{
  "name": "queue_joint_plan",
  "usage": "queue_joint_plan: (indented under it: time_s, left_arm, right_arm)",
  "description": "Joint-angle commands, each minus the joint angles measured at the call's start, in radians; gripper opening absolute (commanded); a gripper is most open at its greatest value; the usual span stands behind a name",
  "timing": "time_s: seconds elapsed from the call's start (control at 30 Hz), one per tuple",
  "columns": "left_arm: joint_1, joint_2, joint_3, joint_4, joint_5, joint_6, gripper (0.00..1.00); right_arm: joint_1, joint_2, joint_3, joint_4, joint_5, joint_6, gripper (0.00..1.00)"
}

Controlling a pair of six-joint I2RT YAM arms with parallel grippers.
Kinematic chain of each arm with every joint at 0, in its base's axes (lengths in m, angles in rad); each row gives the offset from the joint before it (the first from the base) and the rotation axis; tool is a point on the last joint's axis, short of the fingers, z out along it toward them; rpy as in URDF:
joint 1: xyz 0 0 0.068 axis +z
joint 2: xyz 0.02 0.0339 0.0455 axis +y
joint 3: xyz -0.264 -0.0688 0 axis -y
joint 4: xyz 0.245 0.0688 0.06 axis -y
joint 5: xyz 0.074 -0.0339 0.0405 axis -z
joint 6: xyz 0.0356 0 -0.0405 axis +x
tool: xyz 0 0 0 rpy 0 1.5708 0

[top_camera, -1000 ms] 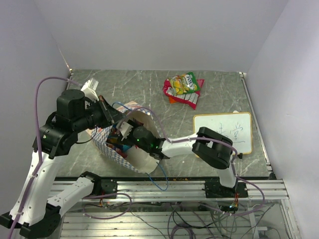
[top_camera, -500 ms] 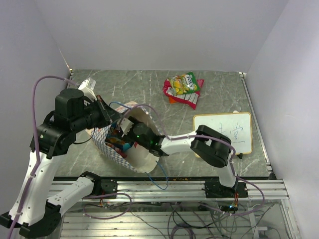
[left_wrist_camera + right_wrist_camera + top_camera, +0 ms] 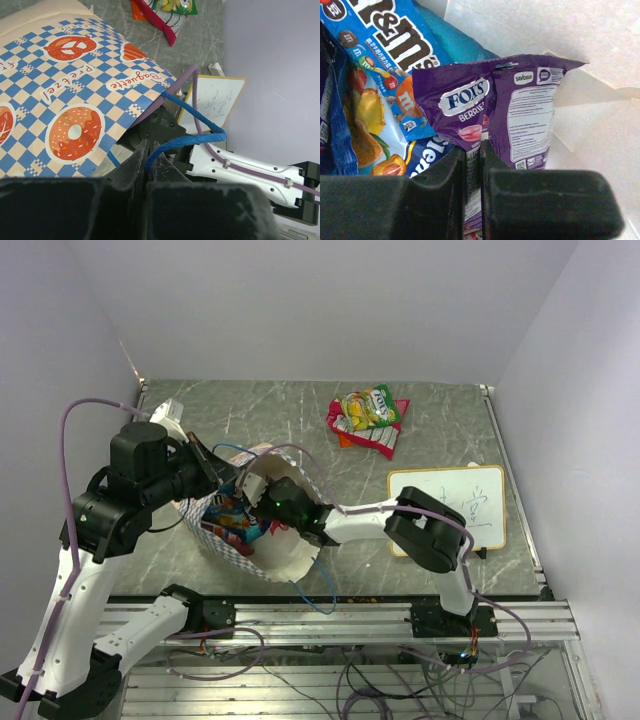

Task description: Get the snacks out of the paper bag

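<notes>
Found the paper bag (image 3: 275,558) slumped on the table (image 3: 290,405), mouth gaping, with coloured packets showing inside. Saw the left hand (image 3: 148,151) just outside the bag's checkered wall, fingers drawn narrow and pinched on the blue string handle (image 3: 196,140), with the loop bowing slackly from the bag's rim. Traced the right hand (image 3: 472,152) down inside the bag, fingers nearly together and nipping the lower edge of the purple packet (image 3: 487,97), labelled as berries. Noted that purple packet lying against the bag's pale inner wall, with the blue packet (image 3: 380,40) of chocolate candies touching it. Made out more packets heaped beside those inside the bag, too crowded to tell apart. Counted three snacks already out of the bag: the green-yellow packet (image 3: 370,407) resting on the red-and-white packet (image 3: 365,435), with an orange one under it, all well apart from the bag, beyond its far right side. Spotted the writing board (image 3: 447,502) lying flat to the right of the bag.
</notes>
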Motion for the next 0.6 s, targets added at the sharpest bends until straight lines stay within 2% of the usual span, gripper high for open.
queue_joint_plan:
  time_s: [0.0, 0.03, 0.3, 0.57]
  left_arm:
    - [-0.011, -0.014, 0.01, 0.039, -0.025, -0.019, 0.07]
    - [-0.01, -0.011, 0.015, 0.039, -0.032, -0.018, 0.07]
    - [-0.01, -0.006, 0.002, 0.081, -0.042, -0.03, 0.07]
    - [-0.011, -0.02, -0.033, 0.142, -0.042, -0.049, 0.07]
  right_arm:
    - [-0.022, -0.073, 0.005, -0.07, -0.123, 0.013, 0.03]
    - [-0.023, -0.083, 0.008, -0.085, -0.141, 0.013, 0.0]
    - [-0.022, -0.215, -0.041, -0.107, -0.294, 0.026, 0.0]
    - [-0.026, -0.315, -0.077, -0.057, -0.383, 0.143, 0.0]
